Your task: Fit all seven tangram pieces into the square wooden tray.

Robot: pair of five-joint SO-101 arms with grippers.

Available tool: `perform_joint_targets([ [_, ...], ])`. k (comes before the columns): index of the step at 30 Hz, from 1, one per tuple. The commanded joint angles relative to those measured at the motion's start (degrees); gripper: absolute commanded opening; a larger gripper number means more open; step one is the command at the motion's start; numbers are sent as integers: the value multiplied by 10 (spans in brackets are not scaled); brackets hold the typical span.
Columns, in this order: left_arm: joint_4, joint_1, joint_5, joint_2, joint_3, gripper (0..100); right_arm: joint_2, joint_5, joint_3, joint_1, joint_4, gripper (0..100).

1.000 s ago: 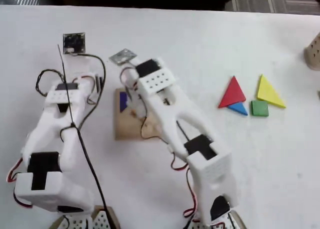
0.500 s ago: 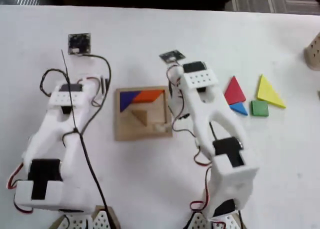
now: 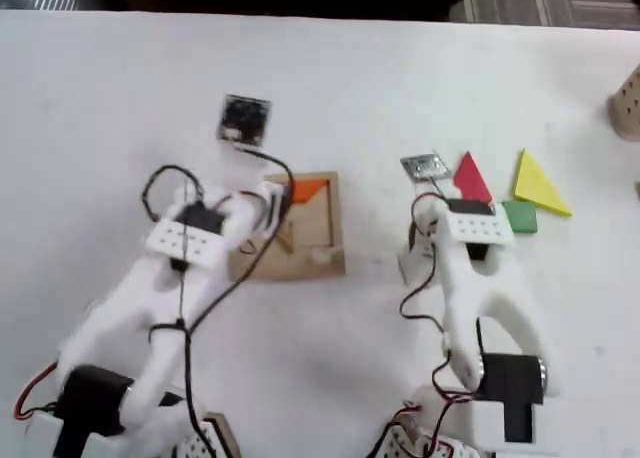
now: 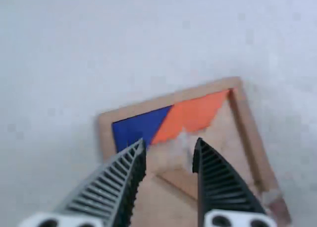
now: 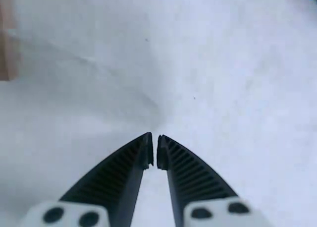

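Note:
The square wooden tray [image 3: 318, 240] lies mid-table, with an orange piece [image 3: 310, 188] at its far side. In the left wrist view a blue piece [image 4: 138, 130] sits beside the orange piece [image 4: 195, 113] along the tray's rim [image 4: 247, 123]. My left gripper [image 4: 169, 147] hangs open just above them, holding nothing. A red triangle [image 3: 468, 174], a yellow triangle [image 3: 540, 183] and a green square [image 3: 520, 216] lie loose to the right. My right gripper [image 5: 153, 150] is shut and empty over bare table, between the tray and these pieces.
The left arm [image 3: 190, 240] covers the tray's left part, and its cable crosses the tray. The right arm [image 3: 470, 228] stands close to the loose pieces. A wooden pegged object [image 3: 628, 103] sits at the table's far right edge.
The right arm swung off the tray and rightward to the loose pieces. The left arm swung right and now hangs over the tray's left side.

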Motion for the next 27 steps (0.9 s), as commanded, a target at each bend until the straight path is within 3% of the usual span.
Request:
perform_joint_targets([
  [1,-6,80,9,-29,-5,160,-44,37,21,52,-6,19],
  [6,8,100,9,2,-19,15,-69,73,71,92,-45,19],
  [12,12,97,5,31,-26,23,-72,84,79,91,-51,19],
  [18,99,99,4,31,-28,23,-70,85,90,90,-71,19],
  [24,150,157,-117,36,-25,23,-71,85,92,90,-78,19],
  [27,147,167,-115,36,-17,23,-71,85,92,90,-78,19],
])
